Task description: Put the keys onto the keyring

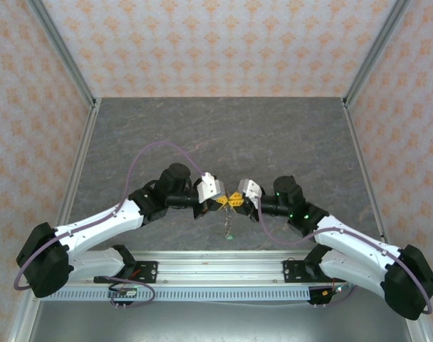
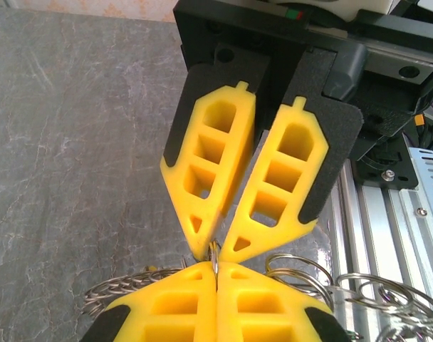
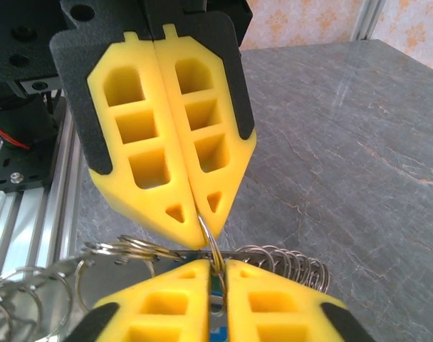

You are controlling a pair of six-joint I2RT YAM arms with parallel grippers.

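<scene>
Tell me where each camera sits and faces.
Top: above and behind the arms, looking down at the table; left tool and right tool meet tip to tip.
Left wrist: on the left arm, facing the right tool; own yellow fingers at bottom.
Right wrist: on the right arm, facing the left tool; own fingers at bottom.
Shared: both wrist views show one thin ring pinched by the left tool.

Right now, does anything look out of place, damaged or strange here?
Nothing is spilled or broken. One unusual thing: the left gripper and right gripper meet tip to tip, the left pinching a thin keyring and the right closing on it, so the bunch of small rings hangs beneath them.
</scene>
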